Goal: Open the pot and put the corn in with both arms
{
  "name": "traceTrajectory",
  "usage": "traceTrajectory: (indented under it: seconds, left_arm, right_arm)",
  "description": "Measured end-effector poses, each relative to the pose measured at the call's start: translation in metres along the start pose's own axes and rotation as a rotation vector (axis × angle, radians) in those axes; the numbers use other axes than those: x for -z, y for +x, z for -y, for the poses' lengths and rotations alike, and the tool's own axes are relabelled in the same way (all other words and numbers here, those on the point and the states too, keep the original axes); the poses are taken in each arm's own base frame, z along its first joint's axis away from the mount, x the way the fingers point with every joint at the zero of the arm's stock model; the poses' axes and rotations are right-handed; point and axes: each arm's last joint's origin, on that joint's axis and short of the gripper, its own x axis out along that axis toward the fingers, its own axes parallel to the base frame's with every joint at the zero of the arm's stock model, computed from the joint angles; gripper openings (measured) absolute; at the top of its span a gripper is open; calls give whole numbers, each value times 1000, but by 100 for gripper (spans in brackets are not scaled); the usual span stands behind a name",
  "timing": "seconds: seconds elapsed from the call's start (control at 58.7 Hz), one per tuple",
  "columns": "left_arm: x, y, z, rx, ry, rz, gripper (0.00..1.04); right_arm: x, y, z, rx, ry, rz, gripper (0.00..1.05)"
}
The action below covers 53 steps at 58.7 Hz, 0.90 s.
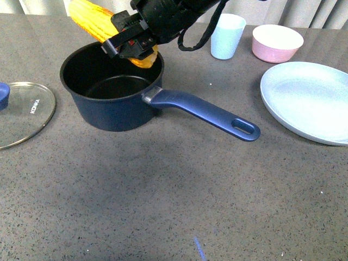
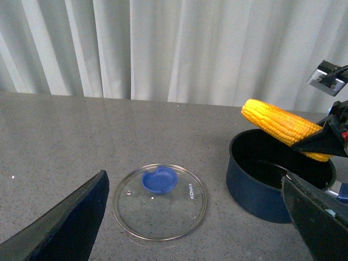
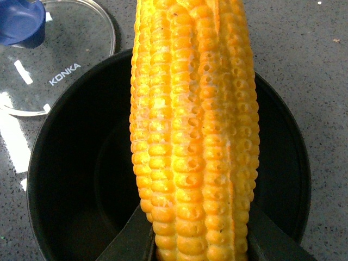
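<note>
Front view: the pot [image 1: 109, 117] stands open on the tabletop [image 1: 163, 190] in the upper left of the frame, w/ its handle going toward the lower right. The corn [image 1: 89, 19] is in the air over the pot's far rim, tilted, lower end toward the pot. The right jaws are closed on it near that end. The glass lid [image 1: 24, 111] lies flat at the left edge, apart from the pot. In the upper right are a cup [image 1: 227, 35], a pink bowl [image 1: 277, 42] & a plate [image 1: 310, 100].

Left wrist view: the left jaws are spread wide & grip nothing. The lid [image 2: 163, 215] lies on the tabletop, the pot [image 2: 255, 196] beside it, the corn [image 2: 280, 126] slanted above the rim.

Right wrist view: the corn [image 3: 193, 136] fills the middle, and the right jaws press on both sides of its near end. Under it is the pot's black inside [image 3: 70, 179]. The lid [image 3: 65, 65] is just beside the pot.
</note>
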Motion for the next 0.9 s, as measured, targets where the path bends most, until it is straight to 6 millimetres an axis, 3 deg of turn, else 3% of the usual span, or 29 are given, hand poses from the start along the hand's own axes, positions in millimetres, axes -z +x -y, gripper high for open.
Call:
traceTrajectory:
  seconds: [0.034, 0.085, 0.153, 0.477, 0.613, 0.732, 0.834, 0.903]
  left_arm:
    - [0, 0, 0, 0, 0, 0, 96]
    - [0, 0, 0, 0, 0, 0, 96]
    - [0, 0, 0, 0, 0, 0, 96]
    - [0, 0, 0, 0, 0, 0, 96]
    - [0, 0, 0, 0, 0, 0, 96]
    - [0, 0, 0, 0, 0, 0, 96]
    - [0, 0, 0, 0, 0, 0, 96]
    - [0, 0, 0, 0, 0, 0, 96]
  right_arm:
    - [0, 1, -1, -1, -1, -1, 26]
    - [0, 5, -3, 2, -1, -10, 40]
    - [1, 7, -4, 1, 0, -16, 50]
    - [7, 9, -4, 7, 12, -26, 97]
    - [16, 5, -1, 15, 32, -29, 96]
    - [17, -12, 4, 33, 51, 10, 96]
    - [15, -40, 11, 61, 70, 81, 96]
    - [15, -77, 20, 111, 91, 161, 96]
